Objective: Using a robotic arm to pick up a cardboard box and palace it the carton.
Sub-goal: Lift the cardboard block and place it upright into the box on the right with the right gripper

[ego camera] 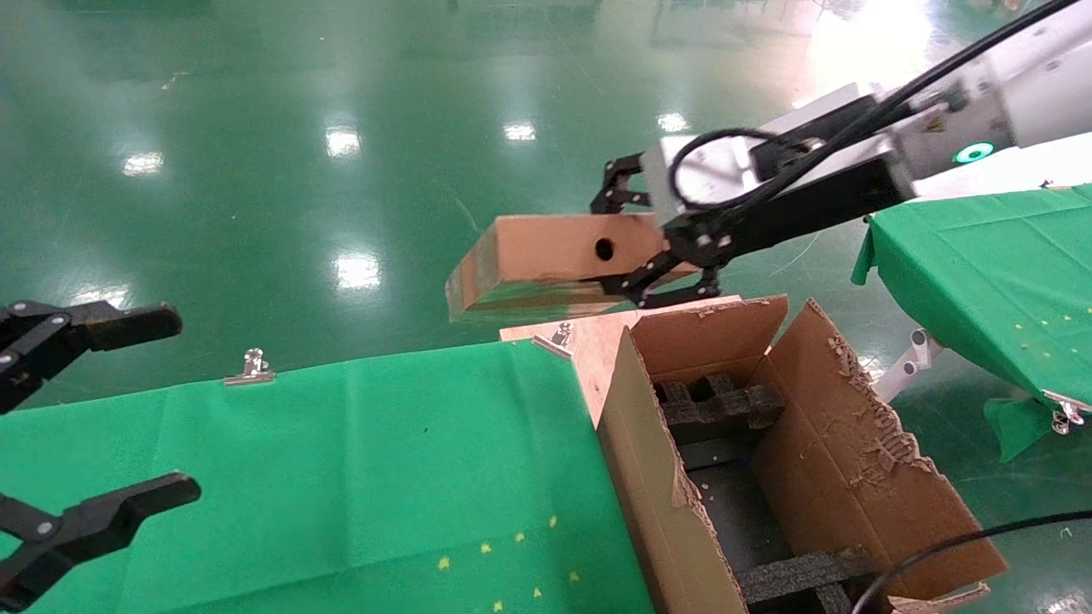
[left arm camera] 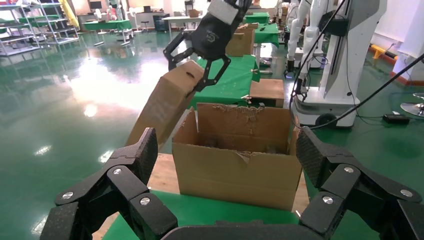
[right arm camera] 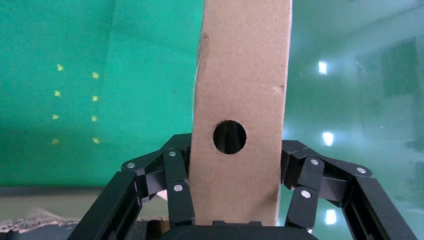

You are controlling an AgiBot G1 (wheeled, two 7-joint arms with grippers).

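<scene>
Nearest the robot, the left gripper (ego camera: 128,409) hangs at the left edge of the head view over the green cloth (ego camera: 358,477), its black fingers (left arm camera: 127,172) spread wide with nothing between them. Yellow stars are printed on the cloth, and metal clips (ego camera: 250,368) pin its far edge to the table.

Just right of the cloth stands the carton (ego camera: 665,512), open at the top, its flaps ragged and torn along the rims, with black foam (ego camera: 717,401) inside. From the left wrist view the carton (left arm camera: 235,170) sits just past the cloth, on a bare wooden board (left arm camera: 162,175).

Beyond the carton's far end, the right gripper (ego camera: 661,247) on the white arm (ego camera: 1007,85) is clamped across one end of the box (ego camera: 546,264), a finger on each long side. The box is held in the air, tilted, reaching out to the left above the shiny green floor (ego camera: 299,128), its round hole facing the head camera. In the right wrist view the fingers (right arm camera: 175,185) press both sides of the box (right arm camera: 242,90) just below that hole.

A second green-covered table (ego camera: 990,273) stands at the right.
</scene>
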